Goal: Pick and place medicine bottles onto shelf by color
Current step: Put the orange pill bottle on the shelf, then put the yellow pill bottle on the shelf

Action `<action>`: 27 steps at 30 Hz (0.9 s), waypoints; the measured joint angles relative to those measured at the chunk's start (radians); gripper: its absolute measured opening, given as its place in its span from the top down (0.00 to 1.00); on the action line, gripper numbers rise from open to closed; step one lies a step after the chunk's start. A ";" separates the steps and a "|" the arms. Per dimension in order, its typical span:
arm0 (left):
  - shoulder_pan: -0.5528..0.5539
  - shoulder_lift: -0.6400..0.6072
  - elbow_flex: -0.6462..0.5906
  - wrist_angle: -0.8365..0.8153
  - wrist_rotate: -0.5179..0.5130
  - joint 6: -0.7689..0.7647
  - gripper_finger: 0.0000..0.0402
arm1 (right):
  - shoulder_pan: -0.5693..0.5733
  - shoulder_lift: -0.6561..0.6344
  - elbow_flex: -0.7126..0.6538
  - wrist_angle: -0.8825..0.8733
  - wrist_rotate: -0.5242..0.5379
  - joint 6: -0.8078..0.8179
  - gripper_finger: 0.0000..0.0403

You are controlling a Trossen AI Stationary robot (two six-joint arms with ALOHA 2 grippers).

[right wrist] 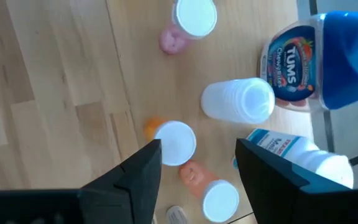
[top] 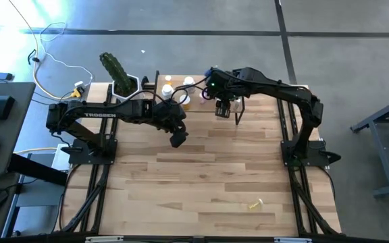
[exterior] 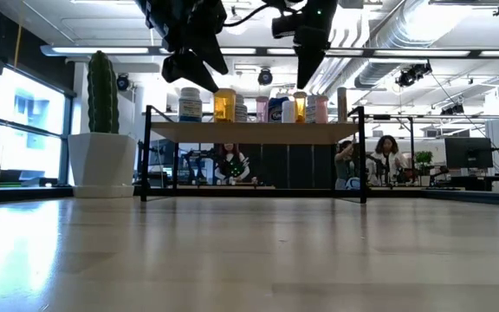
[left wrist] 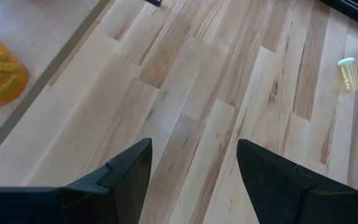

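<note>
Bottles [right wrist: 238, 99] stand grouped under the right gripper [right wrist: 197, 163], spread empty; left gripper [left wrist: 194, 171] spread too, one bottle [left wrist: 348, 73] far ahead.

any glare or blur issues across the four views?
High view: window glare blown out at the top left corner. Low view: tabletop shows soft reflections, people behind the shelf are dim. Right wrist view: blue bottle and white caps reasonably sharp up close. Left wrist view: evenly lit.
</note>
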 joint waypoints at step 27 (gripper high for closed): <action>0.000 -0.242 0.000 -0.259 -0.157 0.273 0.44 | 0.225 -0.098 0.000 -0.064 -0.149 0.747 0.51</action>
